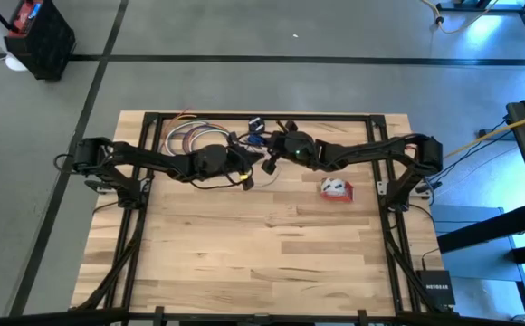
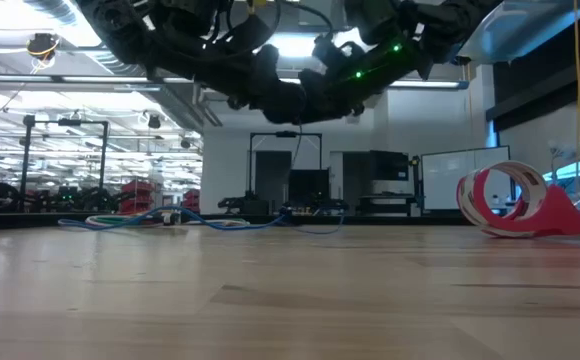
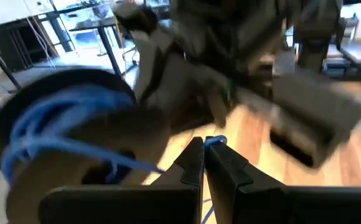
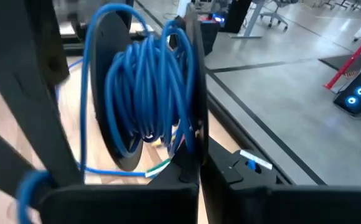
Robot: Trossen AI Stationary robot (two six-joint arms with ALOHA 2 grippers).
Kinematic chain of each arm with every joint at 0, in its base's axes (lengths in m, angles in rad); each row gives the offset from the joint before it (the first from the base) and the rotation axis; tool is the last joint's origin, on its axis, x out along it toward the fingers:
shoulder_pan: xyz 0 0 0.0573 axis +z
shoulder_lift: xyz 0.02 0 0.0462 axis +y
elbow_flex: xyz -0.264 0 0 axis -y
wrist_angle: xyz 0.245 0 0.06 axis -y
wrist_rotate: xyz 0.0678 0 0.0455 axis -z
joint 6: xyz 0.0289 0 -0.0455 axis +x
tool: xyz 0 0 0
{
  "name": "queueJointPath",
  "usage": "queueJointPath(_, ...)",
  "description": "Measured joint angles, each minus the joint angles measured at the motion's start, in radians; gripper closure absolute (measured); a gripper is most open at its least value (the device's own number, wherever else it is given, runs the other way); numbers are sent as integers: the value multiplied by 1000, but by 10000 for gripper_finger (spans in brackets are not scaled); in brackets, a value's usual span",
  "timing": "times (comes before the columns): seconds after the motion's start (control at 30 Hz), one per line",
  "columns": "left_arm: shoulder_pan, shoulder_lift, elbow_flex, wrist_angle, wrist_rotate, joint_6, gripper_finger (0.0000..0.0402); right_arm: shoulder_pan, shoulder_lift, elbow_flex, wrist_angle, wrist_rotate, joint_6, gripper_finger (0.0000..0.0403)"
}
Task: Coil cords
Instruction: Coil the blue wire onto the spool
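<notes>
Right hand point(image 4: 196, 163) pinches the rim of the reel with blue cord point(image 4: 146, 81) coiled beside its fingers.

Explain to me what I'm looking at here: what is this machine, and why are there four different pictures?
This is a robot with two dark arms, the left arm and the right arm, fixed at either side of a wooden table. Each ends in a two-finger claw.

One picture looks straight down from above. One looks level across the tabletop. The other two come from small cameras on each wrist, looking past that arm's own fingers.

The arms meet above the back of the table. The right claw is shut, apparently on the rim of a black reel wound with blue cord. The left claw is shut too, and seems to pinch that cord's loose end.

On the table lie a red-and-white tape dispenser and some loose coloured cords at the back.
</notes>
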Motion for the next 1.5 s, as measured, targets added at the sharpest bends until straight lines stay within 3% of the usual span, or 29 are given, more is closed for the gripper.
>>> queueJointPath(0.27,-19,0,0,4,-2,112,393,0,-38,0,-10,0,-8,402)
queueJointPath(0.43,-15,-9,3,-67,-2,70,331,0,-38,0,-16,0,-11,402)
queueJointPath(0.7,-60,-76,195,-678,-15,96,218,-6,-38,0,-16,0,-27,402)
queueJointPath(0.83,-92,-92,280,-868,-37,100,206,-7,-38,0,-21,0,-29,402)
queueJointPath(1.0,-118,-127,290,-1011,-119,44,212,-6,-38,0,-31,0,-35,402)
queueJointPath(1.07,-115,-126,269,-977,-124,21,216,-6,-38,0,-30,0,-36,402)
queueJointPath(1.23,-84,-114,104,-620,-123,29,225,-6,-38,0,-26,0,-43,402)
queueJointPath(1.37,-11,-115,11,-425,-118,-53,234,-6,-38,0,-18,0,-57,402)
queueJointPath(1.5,78,-89,-14,-341,26,-98,243,-6,-38,0,-6,0,-69,402)
